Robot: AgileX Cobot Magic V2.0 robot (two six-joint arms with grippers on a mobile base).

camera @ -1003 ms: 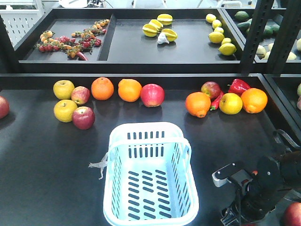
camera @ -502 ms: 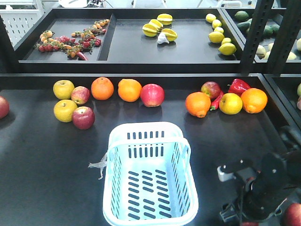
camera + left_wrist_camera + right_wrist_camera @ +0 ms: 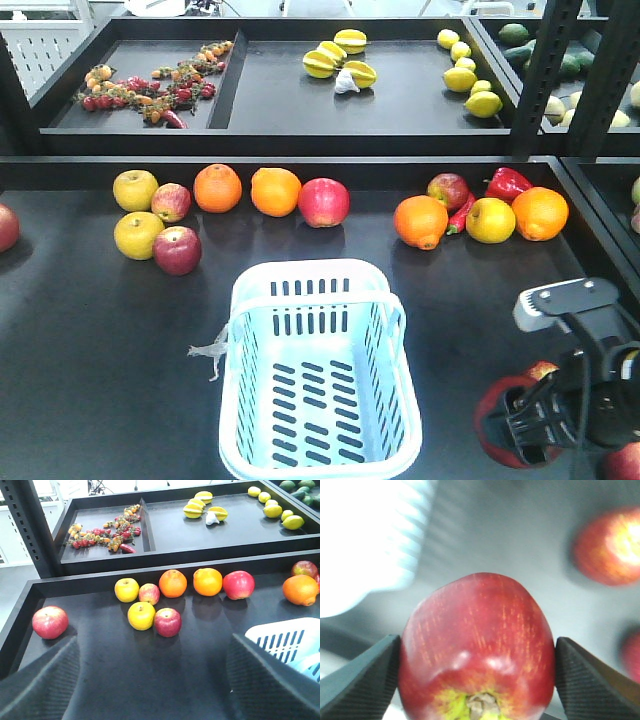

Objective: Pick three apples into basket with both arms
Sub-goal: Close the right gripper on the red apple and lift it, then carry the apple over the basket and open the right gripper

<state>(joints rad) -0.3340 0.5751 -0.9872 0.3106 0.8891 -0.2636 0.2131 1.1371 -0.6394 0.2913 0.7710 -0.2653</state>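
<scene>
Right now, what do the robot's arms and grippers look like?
Both the left gripper and right gripper have dark grey, wedge-shaped, finely textured fingers. The right arm is black, with a pale grey block on top and black cables.

Item 1. Near deck: matt black and flat, with a raised rim along its far and left edges. It runs left to right before me.

Item 2. Far tier: black tray set higher and farther back. A low divider splits it into a smaller left bay and a wider right bay.

Item 3. Uprights: two black perforated posts at far right. My left wrist view shows a third upright at far left.

Item 4. Neighbouring rack: same black make, adjoining on the right.

Item 5. White perforated panel: far left, behind the far tier.

Item 6. Floor: pale grey, left of the near deck.

Item 7. Light: bright and even, with a faint sheen on the near deck. Beyond the far tier everything washes out white.
</scene>
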